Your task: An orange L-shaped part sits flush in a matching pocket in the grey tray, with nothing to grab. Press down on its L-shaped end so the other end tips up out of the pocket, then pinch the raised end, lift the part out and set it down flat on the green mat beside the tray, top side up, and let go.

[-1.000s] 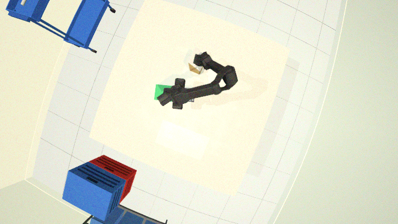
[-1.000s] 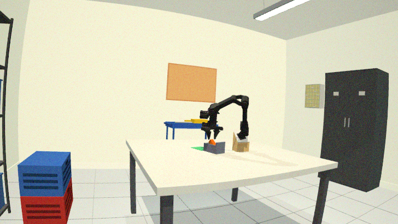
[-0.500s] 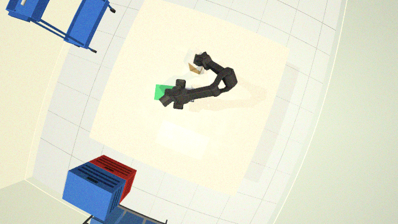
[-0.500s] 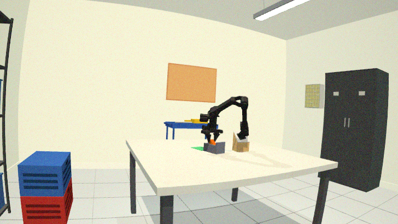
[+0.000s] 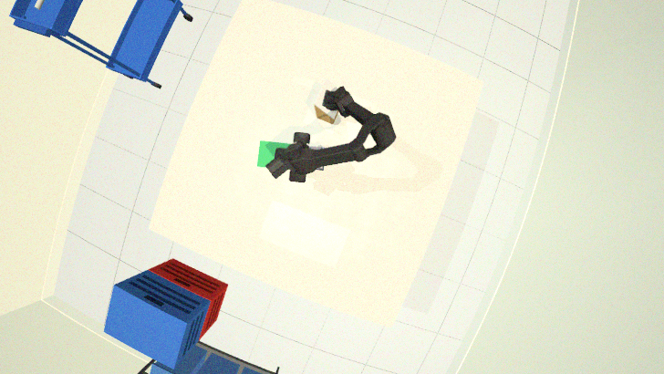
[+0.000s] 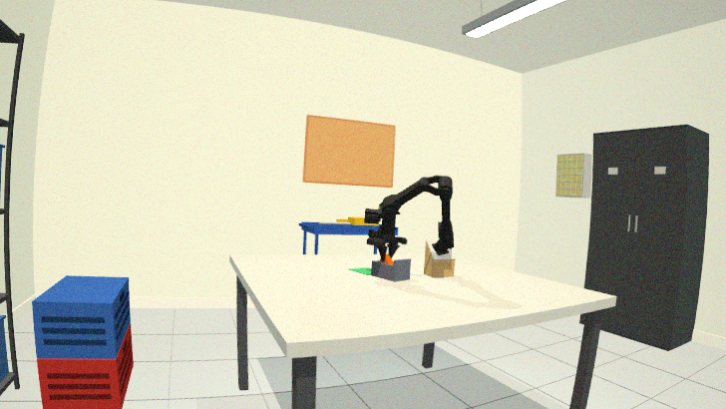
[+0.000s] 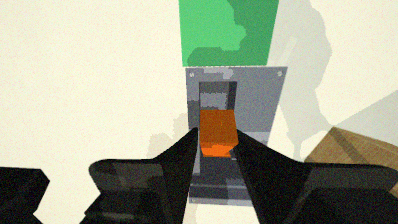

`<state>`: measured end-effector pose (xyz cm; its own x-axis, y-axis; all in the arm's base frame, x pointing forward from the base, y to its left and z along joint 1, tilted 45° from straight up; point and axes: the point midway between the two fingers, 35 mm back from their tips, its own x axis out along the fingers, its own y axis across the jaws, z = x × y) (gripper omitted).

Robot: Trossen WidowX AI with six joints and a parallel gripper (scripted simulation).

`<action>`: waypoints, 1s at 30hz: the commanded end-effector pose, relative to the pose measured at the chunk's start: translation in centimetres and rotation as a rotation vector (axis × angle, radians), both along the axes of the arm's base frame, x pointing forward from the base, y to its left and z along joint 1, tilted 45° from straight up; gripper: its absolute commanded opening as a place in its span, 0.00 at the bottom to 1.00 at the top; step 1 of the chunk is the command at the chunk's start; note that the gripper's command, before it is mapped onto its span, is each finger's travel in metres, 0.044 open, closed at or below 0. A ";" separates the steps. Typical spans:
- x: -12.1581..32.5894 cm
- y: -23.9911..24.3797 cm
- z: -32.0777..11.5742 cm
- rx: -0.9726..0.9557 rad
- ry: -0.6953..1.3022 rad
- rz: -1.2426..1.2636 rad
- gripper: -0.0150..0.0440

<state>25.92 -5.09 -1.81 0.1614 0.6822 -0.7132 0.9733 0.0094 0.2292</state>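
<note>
The orange part [image 7: 218, 125] [image 6: 388, 260] is tipped up, its raised end standing out of the pocket of the grey tray [image 7: 256, 100] [image 6: 398, 270]. Its lower end is hidden in the wrist view. My gripper [image 7: 213, 131] [image 6: 387, 257] points down over the tray, with one fingertip against each side of the raised end; it is shut on the orange part. Part of the empty pocket shows beyond the part in the wrist view. The green mat [image 7: 210, 25] [image 5: 264, 154] [image 6: 359, 270] lies flat just beyond the tray's far edge. The arm hides the part in the top view.
A brown, wooden-looking block [image 7: 340, 152] [image 6: 438, 267] [image 5: 326, 115] stands beside the tray, near the arm's base. The pale table [image 5: 223, 204] [image 6: 314, 314] carries everything. Crates [image 5: 158, 316] [image 6: 81, 324] stand on the floor, off the table.
</note>
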 end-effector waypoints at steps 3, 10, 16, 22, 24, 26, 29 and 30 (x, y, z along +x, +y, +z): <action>0.0 0.0 0.0 0.000 -0.001 0.000 0.45; 0.0 0.0 0.0 0.000 -0.001 0.000 0.25; 0.0 -0.1 0.1 0.000 0.000 0.000 0.25; -0.2 -0.7 0.7 0.004 0.004 -0.002 0.25; -0.3 -0.9 0.9 0.005 0.005 -0.002 0.25; -0.4 -1.1 1.1 0.006 0.006 -0.002 0.25; -0.5 -1.4 1.4 0.007 0.007 -0.003 0.25; -0.5 -1.5 1.5 0.007 0.008 -0.003 0.25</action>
<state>25.37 -6.13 -0.88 0.1544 0.6903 -0.7069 0.9766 0.0020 0.2152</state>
